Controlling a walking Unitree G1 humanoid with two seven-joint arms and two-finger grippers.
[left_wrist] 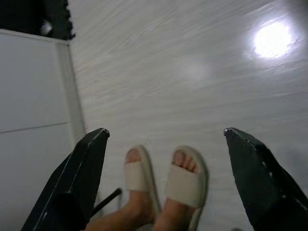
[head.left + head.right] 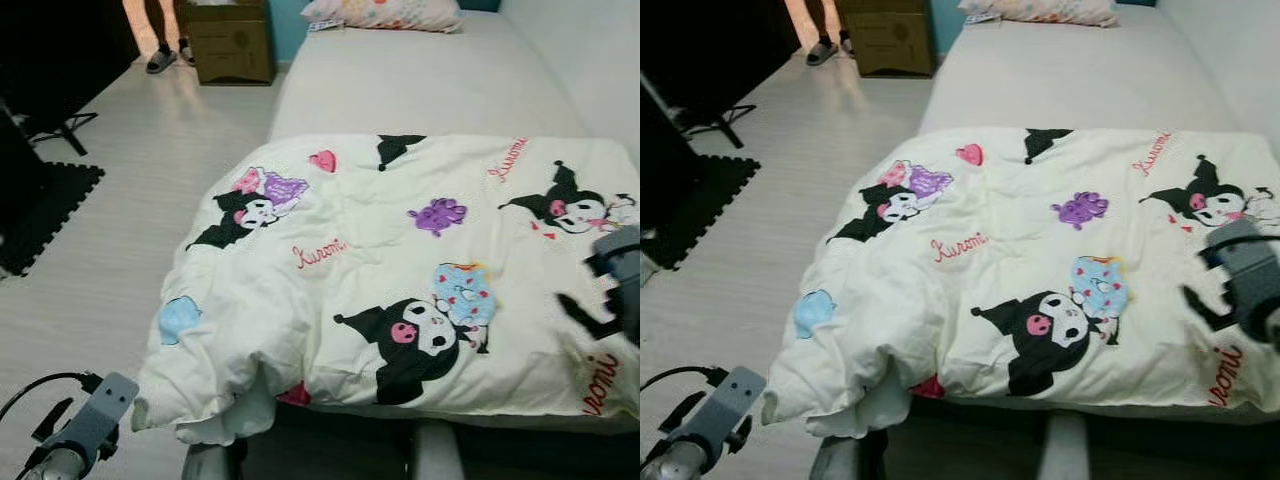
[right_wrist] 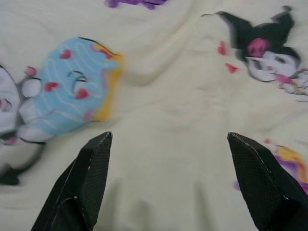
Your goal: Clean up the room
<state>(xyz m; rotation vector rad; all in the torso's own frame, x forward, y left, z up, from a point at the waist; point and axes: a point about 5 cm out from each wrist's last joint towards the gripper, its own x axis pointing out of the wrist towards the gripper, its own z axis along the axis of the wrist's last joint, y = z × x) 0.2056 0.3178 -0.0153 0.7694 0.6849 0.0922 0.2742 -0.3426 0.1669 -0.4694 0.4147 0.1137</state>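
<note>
A cream blanket (image 2: pixel 400 260) printed with black cartoon characters lies crumpled over the near end of the bed (image 2: pixel 420 80). Its corner hangs off the near left edge. My right gripper (image 3: pixel 168 137) hovers open just above the blanket's right side, near a blue cartoon print (image 3: pixel 72 86), with nothing between its fingers. In the left eye view it sits at the right edge, one black finger (image 2: pixel 582 312) over the fabric. My left arm (image 2: pixel 92 420) hangs low beside the bed. My left gripper (image 1: pixel 166 132) is open and points at the pale wood floor.
A patterned pillow (image 2: pixel 385 12) lies at the bed's far end. A cardboard box (image 2: pixel 232 42) stands on the floor beside the bed, with a person's feet (image 2: pixel 165 55) next to it. A black foam mat (image 2: pixel 45 215) and dark furniture (image 2: pixel 60 60) are on the left. Slippered feet (image 1: pixel 163 183) stand below my left gripper.
</note>
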